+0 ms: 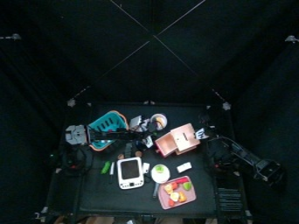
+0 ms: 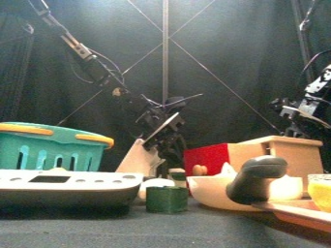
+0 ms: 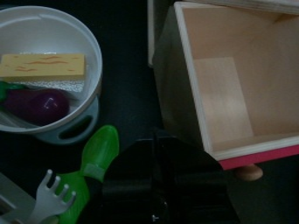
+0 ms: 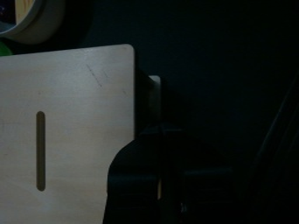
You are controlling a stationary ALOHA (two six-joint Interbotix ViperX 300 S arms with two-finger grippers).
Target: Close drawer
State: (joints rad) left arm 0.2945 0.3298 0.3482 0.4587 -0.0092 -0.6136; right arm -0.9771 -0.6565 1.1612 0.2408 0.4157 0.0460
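The drawer point(image 3: 228, 83) sits pulled open on the counter's point(image 1: 100, 194) right half: pale bare wood, empty inside, a pink-red front edge with a small round wooden knob. The left hand point(image 3: 158, 179) hovers just beside it, jaws narrowly parted, holding nothing. The right hand's jaws are closed.

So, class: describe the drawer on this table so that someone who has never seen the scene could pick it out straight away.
Start at the small black table and find the teal basket towards its left. Move right past the middle to the drawer, a light wooden box. In the left wrist view it stands open, bare inside, with a pink front and a small round knob; its cabinet beside it is plain wood too.
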